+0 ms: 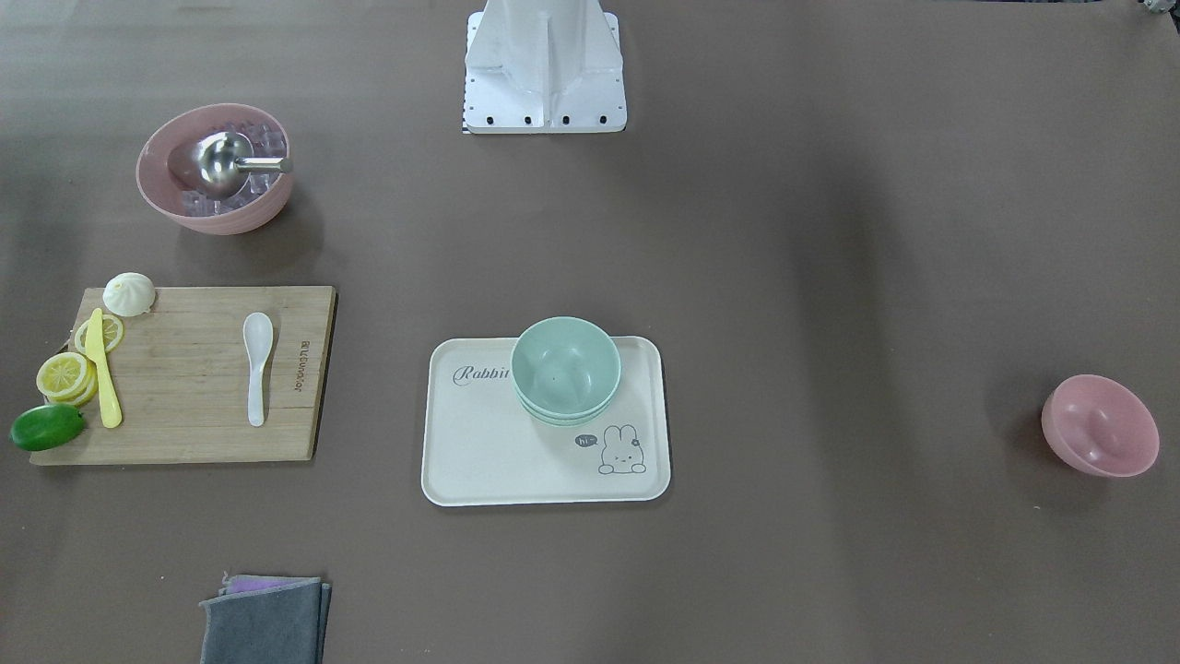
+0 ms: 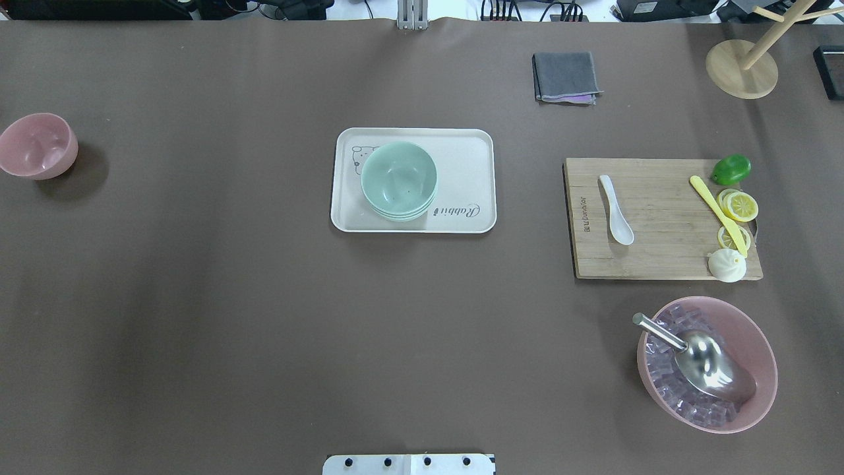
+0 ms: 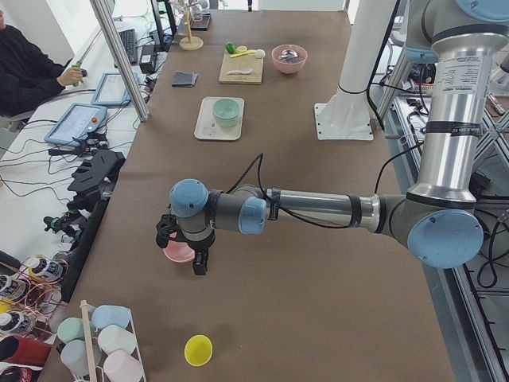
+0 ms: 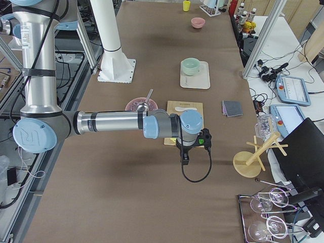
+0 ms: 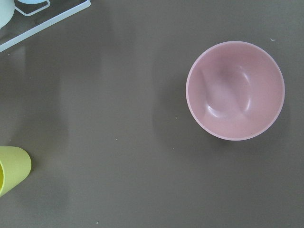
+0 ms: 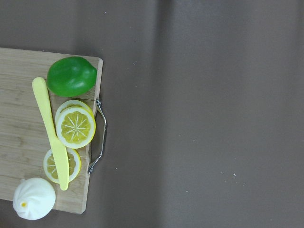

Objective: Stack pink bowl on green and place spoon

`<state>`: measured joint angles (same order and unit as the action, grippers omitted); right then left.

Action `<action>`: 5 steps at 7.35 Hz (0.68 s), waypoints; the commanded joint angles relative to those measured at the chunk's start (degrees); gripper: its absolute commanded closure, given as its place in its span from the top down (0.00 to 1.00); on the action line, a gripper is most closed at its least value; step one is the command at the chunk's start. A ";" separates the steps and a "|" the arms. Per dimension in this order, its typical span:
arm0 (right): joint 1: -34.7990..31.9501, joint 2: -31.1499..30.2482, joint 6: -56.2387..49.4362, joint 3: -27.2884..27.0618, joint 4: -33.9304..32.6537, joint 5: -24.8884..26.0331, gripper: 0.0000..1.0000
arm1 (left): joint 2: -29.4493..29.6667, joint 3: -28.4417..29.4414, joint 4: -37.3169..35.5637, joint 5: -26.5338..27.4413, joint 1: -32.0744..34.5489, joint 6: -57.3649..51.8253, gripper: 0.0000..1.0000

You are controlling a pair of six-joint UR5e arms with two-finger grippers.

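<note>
The empty pink bowl stands alone at the table's far left. It sits in the upper right of the left wrist view. The green bowls, stacked, sit on a cream rabbit tray at mid-table. The white spoon lies on a wooden cutting board. My left gripper hangs just beyond the pink bowl. My right gripper hangs beyond the board's end. Both show only in the side views, so I cannot tell whether they are open or shut.
A larger pink bowl holds ice cubes and a metal scoop. A lime, lemon slices, a yellow knife and a bun lie on the board. A grey cloth, a yellow cup and a wooden stand are around.
</note>
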<state>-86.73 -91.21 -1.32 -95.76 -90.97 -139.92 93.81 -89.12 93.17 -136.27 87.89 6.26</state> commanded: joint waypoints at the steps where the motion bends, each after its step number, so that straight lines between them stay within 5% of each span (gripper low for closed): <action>1: -0.02 -0.02 0.00 0.05 0.00 0.00 1.00 | -0.03 0.00 0.00 -0.05 0.08 0.07 0.98; 5: -0.02 0.07 0.44 -0.04 0.00 0.00 1.00 | -0.12 0.08 0.00 -0.05 0.00 0.07 0.98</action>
<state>-86.75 -91.22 -1.11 -95.79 -90.97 -139.92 93.64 -89.13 93.16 -136.32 87.96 6.33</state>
